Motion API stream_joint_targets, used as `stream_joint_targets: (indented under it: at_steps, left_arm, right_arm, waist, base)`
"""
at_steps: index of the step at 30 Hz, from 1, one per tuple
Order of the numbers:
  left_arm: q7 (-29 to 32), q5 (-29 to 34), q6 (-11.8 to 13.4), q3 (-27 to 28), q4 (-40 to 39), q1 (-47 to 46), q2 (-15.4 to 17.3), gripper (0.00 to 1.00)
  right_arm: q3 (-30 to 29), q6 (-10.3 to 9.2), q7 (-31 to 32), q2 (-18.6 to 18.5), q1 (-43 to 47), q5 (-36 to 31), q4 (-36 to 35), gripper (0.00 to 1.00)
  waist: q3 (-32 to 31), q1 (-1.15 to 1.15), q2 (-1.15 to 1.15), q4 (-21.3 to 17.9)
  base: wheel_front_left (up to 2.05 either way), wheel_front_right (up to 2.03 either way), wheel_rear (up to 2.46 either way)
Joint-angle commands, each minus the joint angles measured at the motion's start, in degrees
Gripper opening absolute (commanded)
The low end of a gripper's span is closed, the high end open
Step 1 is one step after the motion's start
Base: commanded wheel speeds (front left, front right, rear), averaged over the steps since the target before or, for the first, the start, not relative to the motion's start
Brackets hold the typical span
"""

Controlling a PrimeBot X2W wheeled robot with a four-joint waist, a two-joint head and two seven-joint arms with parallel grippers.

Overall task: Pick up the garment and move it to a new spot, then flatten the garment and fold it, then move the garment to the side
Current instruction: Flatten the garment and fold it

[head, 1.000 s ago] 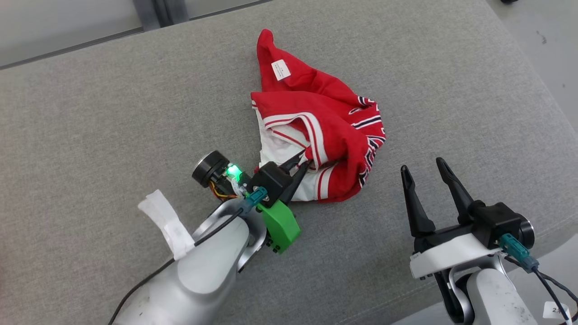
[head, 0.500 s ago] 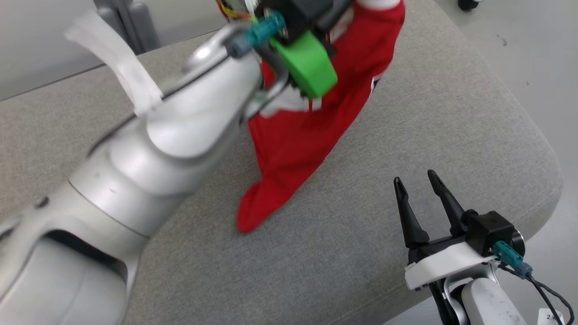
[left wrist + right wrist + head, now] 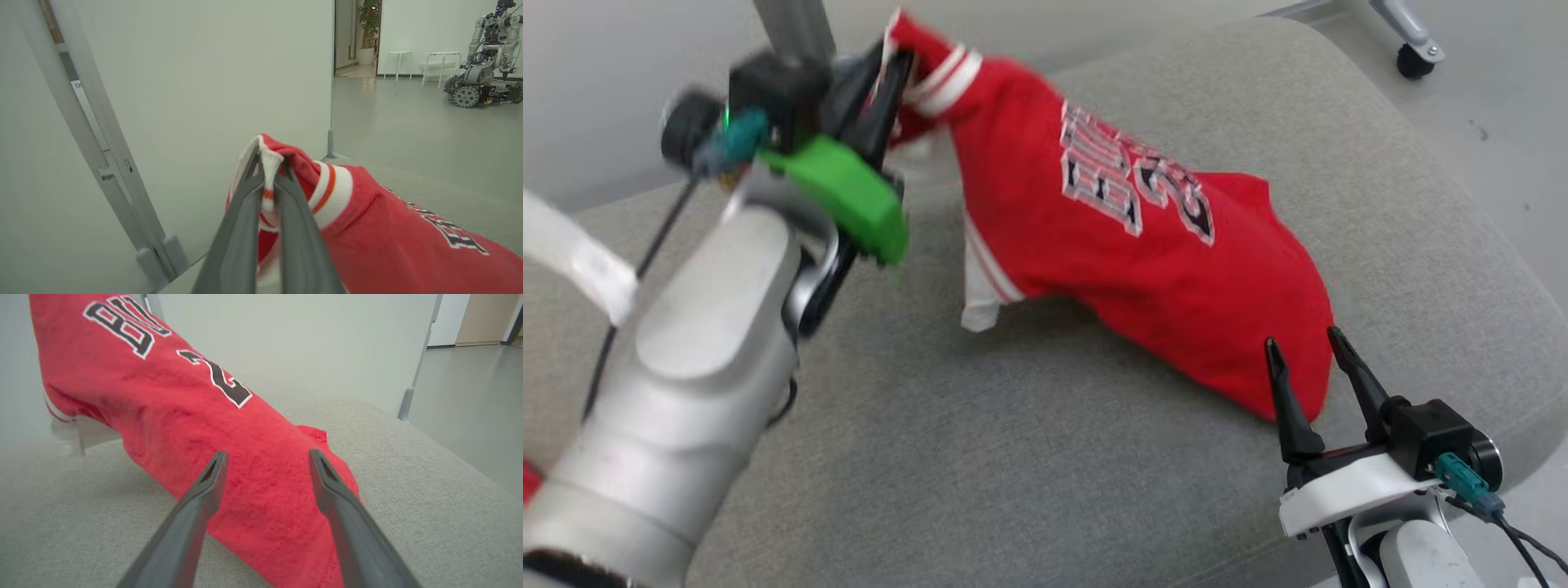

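The left end effector [image 3: 886,82] is clenched on the garment [image 3: 1143,269]. In the left wrist view, its two fingers pinch a bunched fold of the striped trim band [image 3: 327,192] close to the fingertips. The held edge is raised above the table [image 3: 1013,457]. From the grip point the cloth slopes down and away toward the right end effector [image 3: 1303,343], with the lettering [image 3: 1135,184] facing up. The far, lower end of the garment rests on the table directly ahead of the right end effector. In the right wrist view, that end lies between and just beyond the fingertips, and no contact is visible. The right end effector is released, with its jaws standing apart and nothing between them.

Handling characteristics (judged):
- The garment is a soft, light jersey. It drapes and sags under its own weight and has no stiffness.
- The cloth folds over itself readily. A single grip point leaves the rest hanging and dragging.
- The trim band is thicker and doubled, so it is less likely to slip out of a pinch than the plain red body cloth.

Recommended grip points (judged):
- Keep the left end effector's grip on the trim band.
- For flattening, grip the loose lower edge ahead of the right end effector, so that the cloth can be tensioned between two points.
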Motion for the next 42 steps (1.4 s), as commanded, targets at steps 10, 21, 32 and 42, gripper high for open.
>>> stream_joint_targets:
  at_steps: [10,21,32,42]
  left_arm:
    - [-1.63,-1.6,6.79,5.68,-8.87,27.62,5.41,0.0]
    - [-1.25,1.91,11.01,8.78,-19.96,47.43,6.96,0.0]
    - [9.51,-2.05,13.85,6.7,-29.52,55.17,9.92,1.0]
    - [17.91,-2.35,17.77,12.95,-47.46,46.26,15.54,1.0]
  right_arm:
    - [-0.77,-0.08,-0.01,-0.1,1.29,-1.55,-0.16,1.0]
    - [-0.85,-0.08,-0.01,-0.11,2.44,-2.24,-0.27,1.0]
    - [-0.86,-0.08,-0.01,-0.11,1.94,-2.62,0.01,1.0]
    - [-0.83,-0.08,-0.01,-0.09,1.54,-3.26,-0.44,1.0]
  waist:
    - [-0.91,0.0,0.0,6.25]
    - [-1.02,0.0,0.0,7.15]
    - [-1.1,0.0,0.0,9.14]
    - [0.39,0.0,0.0,8.01]
  base:
    - [0.0,0.0,0.0]
    - [0.0,0.0,0.0]
    - [0.0,0.0,0.0]
    - [0.0,0.0,0.0]
